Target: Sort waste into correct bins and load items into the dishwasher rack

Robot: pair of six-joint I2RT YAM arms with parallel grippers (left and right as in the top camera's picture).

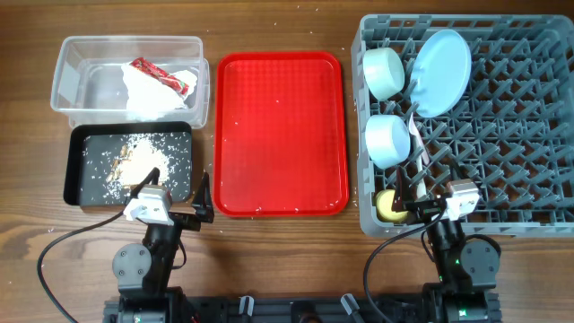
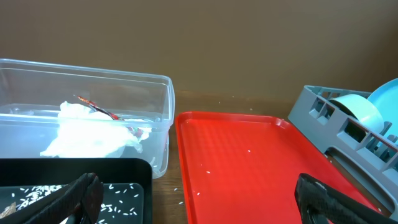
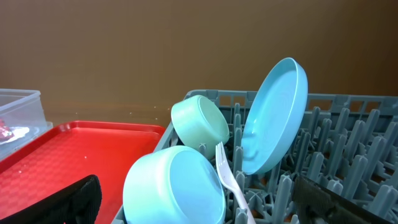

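Note:
The grey dishwasher rack [image 1: 502, 135] holds the pale blue plate [image 1: 441, 72] on edge, two pale blue bowls [image 1: 384, 72] [image 1: 387, 141], a white fork [image 1: 416, 144] and the yellow cup [image 1: 389, 205]. The clear tub [image 1: 67, 76] holds the white napkin [image 1: 152, 94] and red-and-white wrapper [image 1: 160, 76]. The black tray [image 1: 76, 175] holds rice-like crumbs [image 1: 134, 160]. My left gripper [image 1: 179, 202] is open and empty over the gap between black tray and red tray. My right gripper [image 1: 421, 199] is open and empty at the rack's near left corner. The spoon is not visible.
The flat red serving tray [image 1: 281, 133] lies in the middle with a few stray crumbs. A few crumbs lie on the wood between it and the black tray [image 2: 74, 171]. In the right wrist view the near bowl [image 3: 174, 186] and fork [image 3: 233, 183] sit between my fingers.

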